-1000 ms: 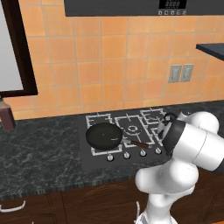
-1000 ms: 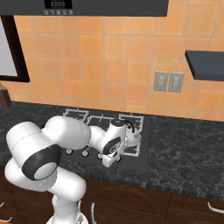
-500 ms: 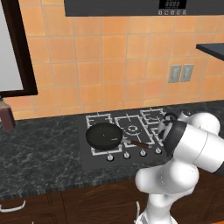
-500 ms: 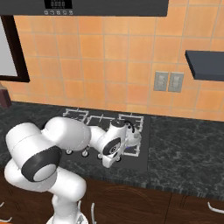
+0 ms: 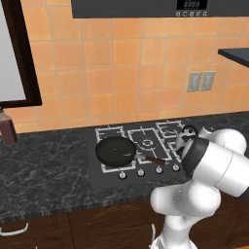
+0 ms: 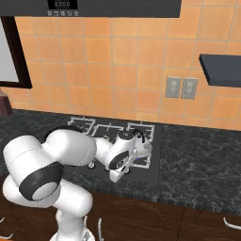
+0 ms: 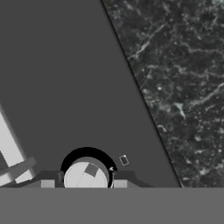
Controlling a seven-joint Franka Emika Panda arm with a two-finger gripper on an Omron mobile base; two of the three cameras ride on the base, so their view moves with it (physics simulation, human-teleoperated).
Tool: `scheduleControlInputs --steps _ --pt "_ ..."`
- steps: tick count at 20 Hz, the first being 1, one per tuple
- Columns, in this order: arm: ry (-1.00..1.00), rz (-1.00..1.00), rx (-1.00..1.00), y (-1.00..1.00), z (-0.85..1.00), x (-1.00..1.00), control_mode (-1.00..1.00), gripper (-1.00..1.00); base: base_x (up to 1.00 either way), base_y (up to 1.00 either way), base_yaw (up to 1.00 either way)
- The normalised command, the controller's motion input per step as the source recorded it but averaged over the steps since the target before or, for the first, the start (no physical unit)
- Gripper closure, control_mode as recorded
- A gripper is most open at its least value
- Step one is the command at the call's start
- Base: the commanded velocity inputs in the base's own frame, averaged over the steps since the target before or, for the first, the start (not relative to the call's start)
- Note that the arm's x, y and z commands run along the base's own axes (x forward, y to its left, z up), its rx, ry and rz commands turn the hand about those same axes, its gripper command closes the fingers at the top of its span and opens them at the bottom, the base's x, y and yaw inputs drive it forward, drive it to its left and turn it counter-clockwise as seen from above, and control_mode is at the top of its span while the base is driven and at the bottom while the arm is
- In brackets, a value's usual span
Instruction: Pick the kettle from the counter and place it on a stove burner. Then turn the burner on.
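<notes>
The silvery-white kettle [image 5: 187, 132] [image 6: 140, 137] stands upright on the right-hand stove burner grate [image 6: 145, 159] of the black cooktop [image 7: 78, 78], partly hidden by my arm. My white hand [image 6: 120, 159] reaches down at the cooktop's front right edge. In the hand view my gripper [image 7: 85, 183] sits around a round silvery stove knob [image 7: 86, 175] with a black ring around it. One fingertip presses in close on each side, so the gripper is shut on the knob. Dark marbled counter [image 7: 183, 65] lies just beyond the cooktop's edge.
A round black frying pan [image 5: 115, 150] rests on the left burner, its handle pointing right. Other knobs [image 5: 141, 172] line the cooktop's front. A brown bottle [image 5: 7, 129] stands far left on the counter [image 5: 44, 170]. Wall outlets [image 6: 181, 87] and a dark shelf [image 6: 219, 70] are at right.
</notes>
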Motion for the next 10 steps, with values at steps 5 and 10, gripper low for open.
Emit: scheduleControlInputs --steps 5,10 --pt "0.0 0.0 0.0 0.0 0.0 0.0 -1.0 -1.0 0.0 0.0 0.0" --pt "-0.07 -0.01 0.0 0.0 0.36 0.0 -1.0 -1.0 0.0 0.0 0.0"
